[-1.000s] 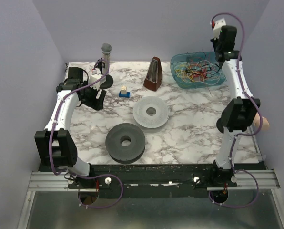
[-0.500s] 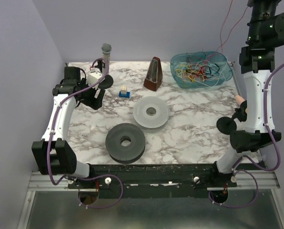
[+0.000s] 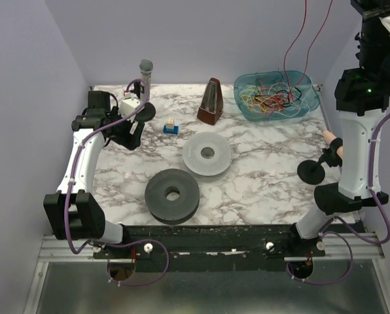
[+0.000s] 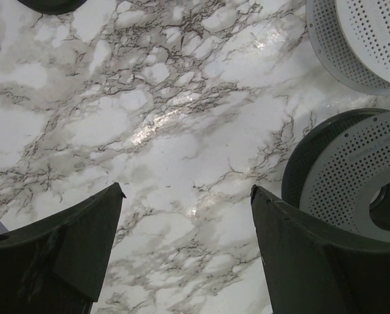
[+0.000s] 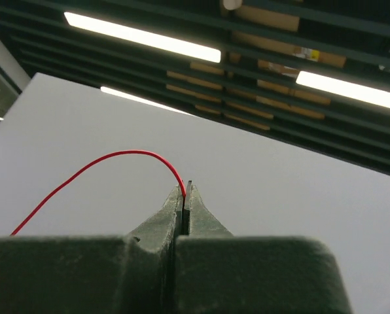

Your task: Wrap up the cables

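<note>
Finds right tool fully closed, pinching a thin red cable at its tips, high above the tabletop. Traces two strands of it down into the multicoloured cable tangle in the teal tub, far right. Finds left tool spread wide, holding nothing, low over bare marble beside perforated discs. Recommends drawing upward slowly to avoid dragging neighbouring wires out, then bringing the free tool in for winding.

The marble-veined bench carries a microphone stand at far left, a small blue-and-white block right of it, a brown metronome far centre, a teal basin far right, a white perforated disc mid-bench and a dark grey ring nearer.
</note>
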Controlling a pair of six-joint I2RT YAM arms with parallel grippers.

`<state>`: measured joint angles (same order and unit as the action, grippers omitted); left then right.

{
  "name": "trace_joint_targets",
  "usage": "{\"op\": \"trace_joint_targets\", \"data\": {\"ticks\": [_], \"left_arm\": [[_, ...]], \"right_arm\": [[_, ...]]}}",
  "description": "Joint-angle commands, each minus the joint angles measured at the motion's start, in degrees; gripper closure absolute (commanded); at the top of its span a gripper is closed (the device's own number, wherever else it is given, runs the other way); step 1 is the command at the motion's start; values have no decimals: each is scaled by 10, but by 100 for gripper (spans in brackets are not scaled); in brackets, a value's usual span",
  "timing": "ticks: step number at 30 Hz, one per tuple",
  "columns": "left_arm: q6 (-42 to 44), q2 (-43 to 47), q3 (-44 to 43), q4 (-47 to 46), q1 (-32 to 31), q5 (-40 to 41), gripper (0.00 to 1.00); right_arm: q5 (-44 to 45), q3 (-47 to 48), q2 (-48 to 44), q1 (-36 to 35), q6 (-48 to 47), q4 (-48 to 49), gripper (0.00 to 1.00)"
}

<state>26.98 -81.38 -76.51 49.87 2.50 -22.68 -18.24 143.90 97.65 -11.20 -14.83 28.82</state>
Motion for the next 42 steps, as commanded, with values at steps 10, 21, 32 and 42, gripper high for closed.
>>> {"op": "trace_joint_targets", "data": {"ticks": [10,21,32,42], "left_arm": [[-57,8,-198,30,-76,-132,9],[-368,-109,-577,-160,-152,-350,1],[-352,-254,-720,-310,-258,-142,1],[-284,-273,-712,-292,-279,-93,69]], "right_arm": [[-48,-98,-52,-171,-125,-86,99],[75,-193,-39,-173,-131,-124,99],[-15,-297,-84,-174,-95,-155,99],[-67,-327,-101,-175,-82,-194,99]]}}
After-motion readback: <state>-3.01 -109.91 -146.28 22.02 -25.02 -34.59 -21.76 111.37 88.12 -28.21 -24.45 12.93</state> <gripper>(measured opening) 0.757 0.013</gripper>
